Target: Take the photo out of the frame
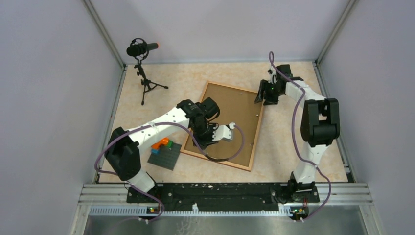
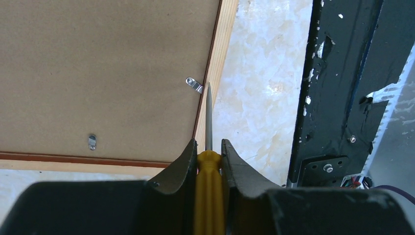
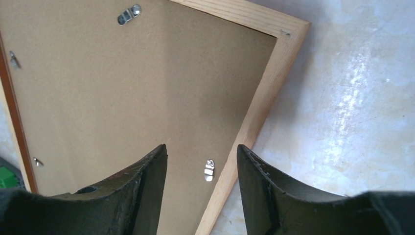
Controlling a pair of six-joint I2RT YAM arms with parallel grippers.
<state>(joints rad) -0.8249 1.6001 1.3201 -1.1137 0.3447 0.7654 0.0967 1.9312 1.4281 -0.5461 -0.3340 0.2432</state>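
Note:
The frame lies face down on the table, its brown fibreboard back up inside a pale wooden border. The photo is hidden under that back. My left gripper hangs over the frame's near part, shut on a yellow-handled screwdriver. The grey shaft's tip sits beside a small metal clip at the frame's edge. My right gripper is over the frame's far right corner, open. Another clip shows between the right gripper's fingers, with nothing held.
A grey studded baseplate with coloured bricks lies against the frame's near left corner. A microphone on a tripod stands at the back left. The black base rail runs along the near edge. Walls close in three sides.

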